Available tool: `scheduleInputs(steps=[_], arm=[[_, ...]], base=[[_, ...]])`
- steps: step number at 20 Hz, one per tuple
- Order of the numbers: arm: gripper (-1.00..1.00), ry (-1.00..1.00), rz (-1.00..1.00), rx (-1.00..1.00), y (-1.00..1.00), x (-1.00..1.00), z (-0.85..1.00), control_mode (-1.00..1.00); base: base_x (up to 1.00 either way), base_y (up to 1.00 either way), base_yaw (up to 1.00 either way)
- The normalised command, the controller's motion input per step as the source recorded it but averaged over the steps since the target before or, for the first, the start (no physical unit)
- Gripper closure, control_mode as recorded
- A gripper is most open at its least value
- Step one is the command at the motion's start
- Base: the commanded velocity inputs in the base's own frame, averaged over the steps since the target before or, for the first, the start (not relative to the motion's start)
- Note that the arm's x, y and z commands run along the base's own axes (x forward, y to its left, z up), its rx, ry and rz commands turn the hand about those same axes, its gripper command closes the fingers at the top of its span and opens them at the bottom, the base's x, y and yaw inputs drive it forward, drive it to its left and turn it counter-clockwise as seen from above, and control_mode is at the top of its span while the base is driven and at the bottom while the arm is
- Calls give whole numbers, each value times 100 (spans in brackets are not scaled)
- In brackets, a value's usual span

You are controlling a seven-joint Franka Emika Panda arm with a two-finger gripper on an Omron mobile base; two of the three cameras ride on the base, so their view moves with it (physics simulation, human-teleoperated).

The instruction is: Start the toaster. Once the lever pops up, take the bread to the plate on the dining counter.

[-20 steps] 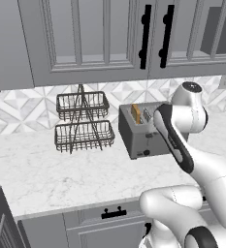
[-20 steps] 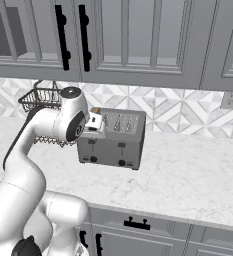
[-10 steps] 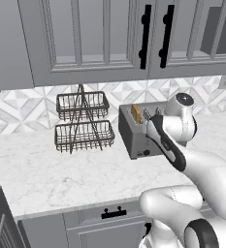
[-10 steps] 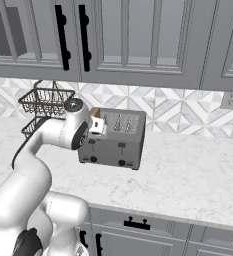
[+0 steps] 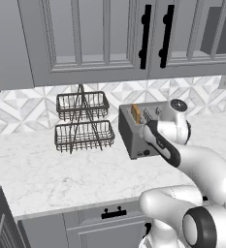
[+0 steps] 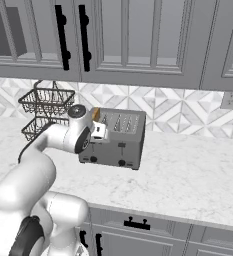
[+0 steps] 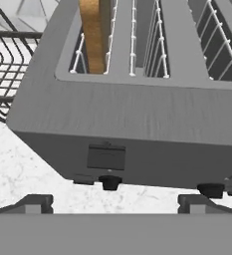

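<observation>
The grey four-slot toaster (image 5: 134,138) (image 6: 119,142) (image 7: 132,117) stands on the marble worktop against the tiled wall. The bread (image 5: 135,114) (image 6: 95,113) (image 7: 93,35), a golden-tan slice, sticks up out of the toaster's leftmost slot. My gripper (image 5: 147,131) (image 6: 99,136) (image 7: 116,204) is open and hovers close to the toaster's front face, above its left half, holding nothing. In the hand view the fingertips (image 7: 35,203) stand wide apart below a dark lever slot (image 7: 106,157) and a dark knob (image 7: 110,183). The plate and the dining counter are out of view.
A two-tier wire basket rack (image 5: 83,121) (image 6: 45,112) (image 7: 8,60) stands just left of the toaster. Grey wall cabinets (image 5: 109,38) hang above. The worktop's front edge (image 5: 85,206) runs over drawers with dark handles. Bare marble (image 6: 188,175) lies right of the toaster.
The hand has come down and a little forward over the toaster's left part, near its front face. The jaws stay wide. Toaster and bread have not moved.
</observation>
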Motion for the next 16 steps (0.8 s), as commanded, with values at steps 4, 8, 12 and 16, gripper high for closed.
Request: scheduleInputs(steps=[4,8,12,16], arm=[[-100,0,0,0,3,33,-3,-100],[-100,1,0,0,5,29,-14,-100],[-100,1,0,0,2,21,-31,-100],[-100,0,0,0,0,22,-16,-100]], base=[[0,0,0],[0,0,0],[0,0,0],[0,0,0]])
